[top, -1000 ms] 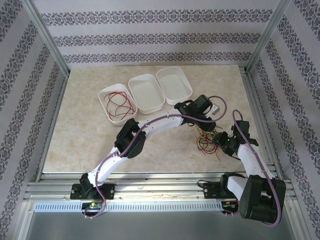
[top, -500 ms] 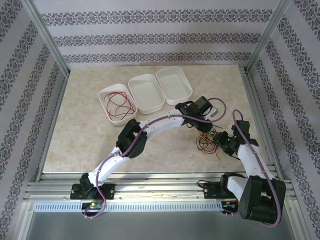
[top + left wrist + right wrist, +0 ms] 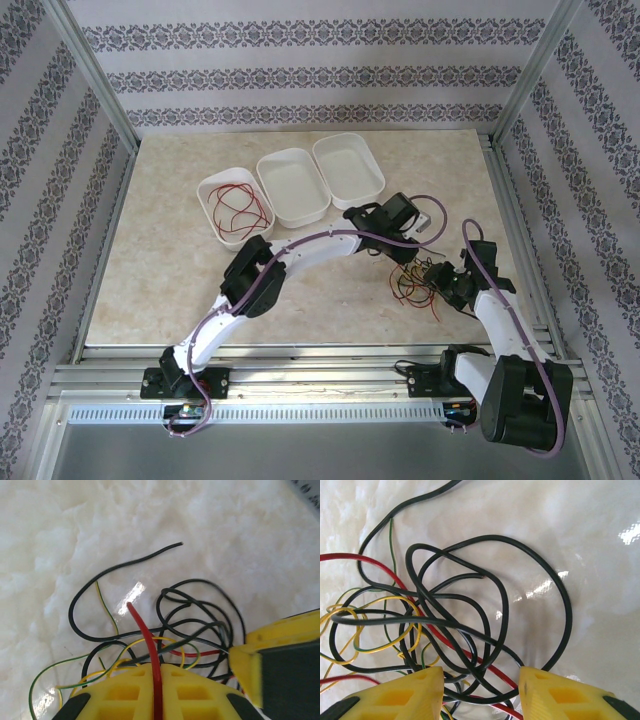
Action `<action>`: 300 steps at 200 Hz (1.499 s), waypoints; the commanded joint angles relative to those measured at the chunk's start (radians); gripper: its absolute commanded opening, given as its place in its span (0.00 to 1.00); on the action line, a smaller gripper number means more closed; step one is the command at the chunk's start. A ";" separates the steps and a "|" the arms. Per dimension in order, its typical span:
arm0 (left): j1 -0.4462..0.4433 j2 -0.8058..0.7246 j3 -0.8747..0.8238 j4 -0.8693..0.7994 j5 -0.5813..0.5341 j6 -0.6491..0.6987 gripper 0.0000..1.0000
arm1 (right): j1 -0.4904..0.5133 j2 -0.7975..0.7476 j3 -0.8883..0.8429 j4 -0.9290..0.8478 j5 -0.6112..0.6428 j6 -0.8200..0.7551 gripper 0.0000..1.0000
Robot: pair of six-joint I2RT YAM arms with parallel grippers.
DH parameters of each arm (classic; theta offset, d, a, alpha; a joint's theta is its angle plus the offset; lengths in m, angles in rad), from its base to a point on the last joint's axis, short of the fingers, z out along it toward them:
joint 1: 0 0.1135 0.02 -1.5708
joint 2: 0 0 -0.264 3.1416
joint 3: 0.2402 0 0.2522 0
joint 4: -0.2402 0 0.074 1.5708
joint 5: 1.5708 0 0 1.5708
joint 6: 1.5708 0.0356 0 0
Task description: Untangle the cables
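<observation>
L pincer (image 3: 156,672) nips red cable (image 3: 145,635); R pincer (image 3: 480,677) spread astride tangle (image 3: 427,605).

Three tubs (image 3: 292,186) stand far back on the table (image 3: 170,270), a cable (image 3: 232,210) in the leftmost; tangled cables (image 3: 412,285) lie nearer, rightward.

Thin black, red and yellow-green wires (image 3: 413,285) lie in a loose tangle of overlapping loops on the right of the marbled tabletop (image 3: 180,270). The black wires (image 3: 505,595) coil widest, and one end trails clear. A thin red wire (image 3: 142,630) curves out of the heap, seemingly pinched in the left gripper (image 3: 156,680). Another red wire (image 3: 235,208) lies curled alone in the leftmost white oval tray (image 3: 203,192).
</observation>
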 commanded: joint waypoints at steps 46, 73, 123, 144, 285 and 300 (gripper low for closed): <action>0.034 -0.250 -0.286 0.285 0.057 -0.080 0.05 | 0.059 0.029 0.046 0.005 0.043 -0.013 0.47; 0.053 -0.325 -0.418 0.422 0.086 -0.095 0.03 | 0.086 0.052 0.066 0.007 0.053 -0.016 0.50; 0.066 -0.416 -0.507 0.483 0.043 -0.034 0.00 | 0.164 0.083 0.103 0.010 0.099 -0.004 0.52; 0.066 -0.450 -0.522 0.500 0.036 0.000 0.00 | 0.179 0.091 0.114 0.012 0.112 -0.001 0.53; 0.083 -0.536 -0.582 0.583 0.006 0.018 0.00 | 0.180 0.047 0.152 -0.010 0.082 -0.017 0.54; 0.090 -0.535 -0.586 0.592 0.005 0.005 0.00 | 0.181 0.014 0.154 -0.008 0.069 -0.011 0.54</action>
